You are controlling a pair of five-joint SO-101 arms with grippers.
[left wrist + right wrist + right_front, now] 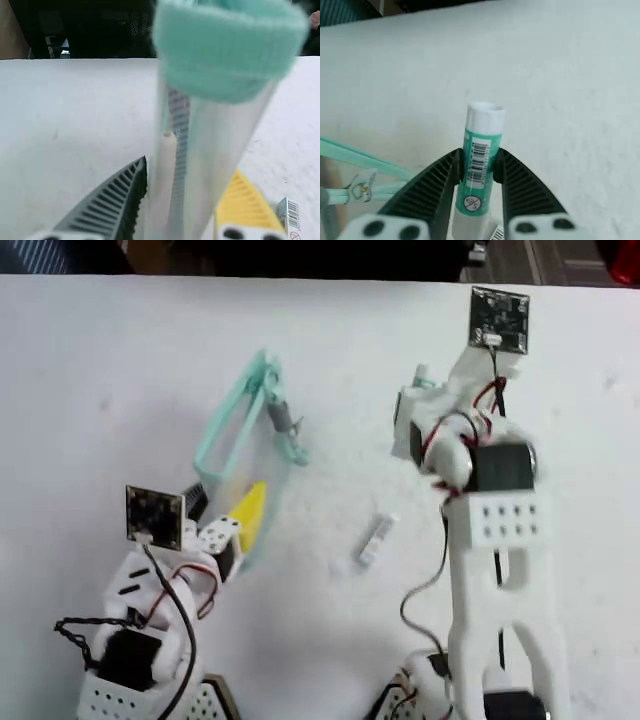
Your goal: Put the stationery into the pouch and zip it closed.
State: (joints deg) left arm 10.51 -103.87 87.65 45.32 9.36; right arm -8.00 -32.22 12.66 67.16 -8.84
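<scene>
Gripping pouch [238, 445], left pincer [190, 167]; right pincer [477, 152] clamps glue stick [482, 130]; white table [100, 360], dark room [80, 25].

mint-trimmed, seemingly clear pouch [232, 425]; green-and-white barcoded glue stick [479, 150]; white table [100, 360].

The left arm [150, 585] and right arm [500, 525] are made of white plastic, with red and black cables; the right gripper [477, 152] is given black ribbed fingers [435, 185].

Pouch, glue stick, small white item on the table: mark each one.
pouch [238, 438], high view, its clear middle panel.
glue stick [479, 152], right wrist view, its green label.
small white item [375, 540], high view, its middle.
</scene>
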